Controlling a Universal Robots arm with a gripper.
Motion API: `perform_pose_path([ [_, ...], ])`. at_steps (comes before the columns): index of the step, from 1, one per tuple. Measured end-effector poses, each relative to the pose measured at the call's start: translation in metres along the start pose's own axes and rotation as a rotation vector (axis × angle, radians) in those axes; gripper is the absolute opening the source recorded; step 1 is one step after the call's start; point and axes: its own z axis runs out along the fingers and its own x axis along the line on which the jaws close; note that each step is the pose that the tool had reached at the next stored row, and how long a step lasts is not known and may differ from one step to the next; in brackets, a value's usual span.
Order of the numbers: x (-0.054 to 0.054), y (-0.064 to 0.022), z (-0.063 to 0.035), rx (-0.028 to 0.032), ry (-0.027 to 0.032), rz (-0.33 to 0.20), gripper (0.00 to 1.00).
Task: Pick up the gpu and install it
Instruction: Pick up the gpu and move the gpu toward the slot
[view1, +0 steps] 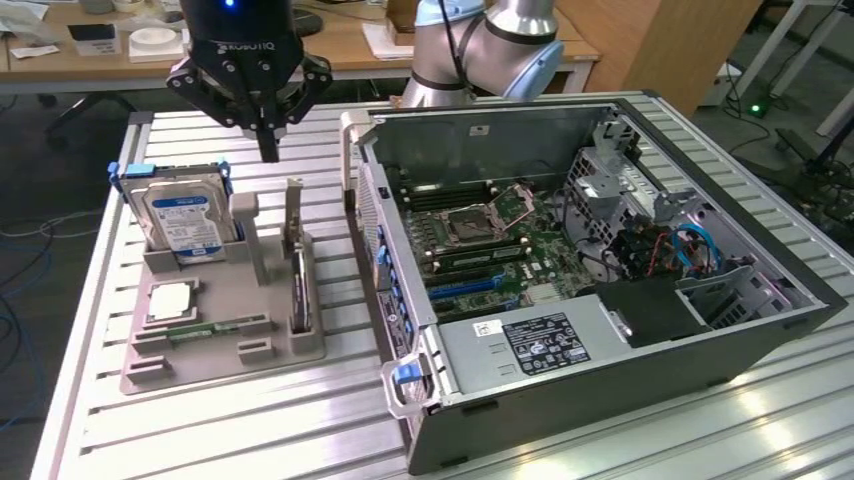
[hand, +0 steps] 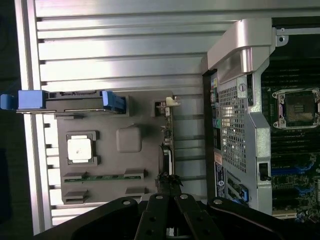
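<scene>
Ribbed aluminium table (view1: 227, 430), wooden desk (view1: 340, 50) behind, gripper (view1: 271, 152) closed and empty above gpu (view1: 298, 270) in grey tray (view1: 220, 310)

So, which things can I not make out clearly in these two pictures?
- Faces of the gpu: it stands on edge in the grey holder, so both views catch mostly its thin edge.
- One end of the gpu, wrist view: covered by the end effector.
- Text on the power supply label, exterior view: too small.
- Upper part of the arm, exterior view: cut off by the top edge.
</scene>
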Motion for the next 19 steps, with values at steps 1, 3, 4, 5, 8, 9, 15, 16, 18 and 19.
perform_pose_path([
  [1,0.0,0.0,0.0,0.0,0.0,0.0,0.11],
  [3,0.0,0.0,0.0,0.0,0.0,0.0,0.11],
  [4,0.0,0.0,0.0,-0.0001,0.0,0.0,0.11],
  [5,0.0,0.0,0.0,0.0,0.0,0.0,0.11],
  [8,0.0001,0.0,0.0,0.0,-0.0001,0.0,0.17],
  [9,0.0001,0.0,0.0,0.0,0.0,0.0,0.23],
  [15,0.0001,0.0,0.0,0.0,0.0,0.0,0.41],
  [16,0.0001,0.0,0.0,0.0,-0.0001,0.0,0.47],
  [18,0.0002,-0.0001,0.0011,0.0,0.0009,-0.002,0.53],
  [19,0.0003,0.0,0.0018,-0.0002,0.0028,-0.012,0.53],
])
